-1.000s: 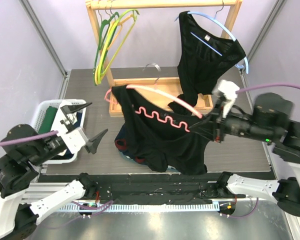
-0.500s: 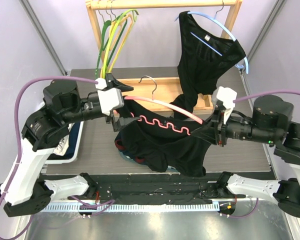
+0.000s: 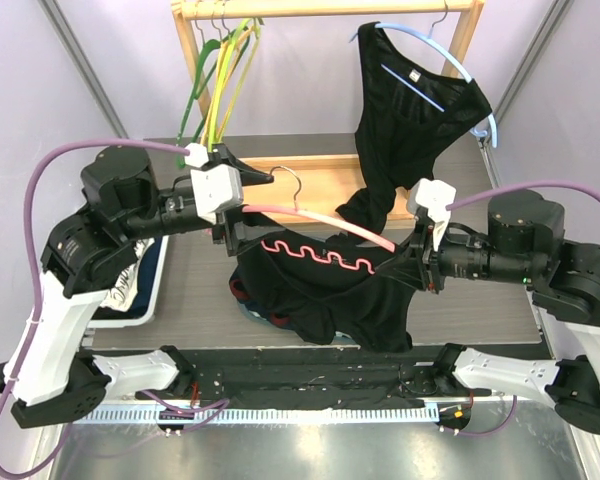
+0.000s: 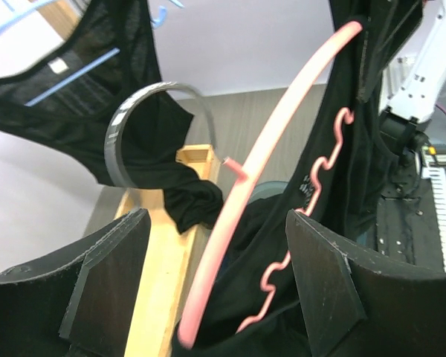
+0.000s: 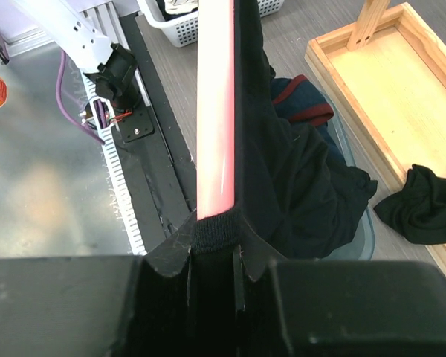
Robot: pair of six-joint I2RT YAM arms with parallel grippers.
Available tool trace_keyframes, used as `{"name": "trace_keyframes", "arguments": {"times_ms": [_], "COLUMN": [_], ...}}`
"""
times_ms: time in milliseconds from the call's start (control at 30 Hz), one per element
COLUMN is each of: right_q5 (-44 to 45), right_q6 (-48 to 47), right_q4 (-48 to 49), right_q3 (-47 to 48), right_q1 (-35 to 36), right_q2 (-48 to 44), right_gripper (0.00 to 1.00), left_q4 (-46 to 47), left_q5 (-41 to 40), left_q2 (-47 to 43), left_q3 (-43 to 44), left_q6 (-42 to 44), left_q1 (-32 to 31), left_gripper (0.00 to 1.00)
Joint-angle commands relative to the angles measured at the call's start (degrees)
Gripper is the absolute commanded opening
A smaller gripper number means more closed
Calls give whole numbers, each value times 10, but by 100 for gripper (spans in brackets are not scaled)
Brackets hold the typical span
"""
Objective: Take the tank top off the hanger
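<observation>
A black tank top (image 3: 325, 290) with a pink wavy line hangs from a pink hanger (image 3: 320, 215) held in the air over the table. My right gripper (image 3: 405, 262) is shut on the hanger's right end, with the tank top's strap pinched in too (image 5: 215, 238). My left gripper (image 3: 248, 207) stands open around the hanger's left end. In the left wrist view the pink hanger (image 4: 238, 201) runs between both fingers (image 4: 323, 286) without touching them. The metal hook (image 4: 126, 126) curves up on the left. The tank top (image 4: 357, 149) drapes along the hanger's right side.
A second black top (image 3: 410, 110) hangs on a blue hanger at the back right of the wooden rack (image 3: 325, 8). Green and yellow hangers (image 3: 215, 90) hang at its left. The rack's wooden base (image 3: 280, 165) lies behind. A white basket (image 3: 150, 290) stands left. Clothes (image 3: 252, 295) are piled below.
My left arm swung from beside the basket up to the hanger's left end, and its jaws have narrowed a little. The right arm shifted the hanger slightly left, still gripping it.
</observation>
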Motion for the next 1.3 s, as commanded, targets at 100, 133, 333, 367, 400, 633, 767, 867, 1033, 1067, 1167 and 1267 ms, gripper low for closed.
{"name": "trace_keyframes", "arguments": {"times_ms": [100,133,333,367,400,633,767,867,1033,1067,1167,1267], "right_q5": [-16,-15,-12,-8,-5,22,113,154,210,215,247,273], "right_q6": [-19,-20,-21,-20,-21,-17,-1,16,42,42,63,74], "right_q4": [86,85,100,105,108,136,168,184,204,208,220,243], "right_q3": [30,30,6,2,-6,-30,-57,-73,-96,-98,-107,-127], "right_q1": [2,2,2,2,2,2,2,2,2,1,2,2], "right_q2": [7,8,-4,-7,-10,-15,-16,-20,-50,-56,-87,-127], "right_gripper": [1,1,1,1,1,1,13,27,61,63,67,68], "left_q4": [-24,-25,-27,-25,-24,-4,23,50,56,56,56,56], "left_q5": [40,38,36,30,27,4,-41,-95,-116,-118,-121,-123], "left_q2": [16,16,20,20,20,21,19,18,17,16,10,8], "left_q3": [-7,-7,1,2,2,13,14,18,31,32,30,27], "left_q6": [-8,-3,9,12,16,74,120,157,188,189,196,203], "left_q1": [2,2,2,2,2,2,2,2,2,2,2,2], "left_gripper": [78,78,57,49,45,31,27,21,15,14,12,12]}}
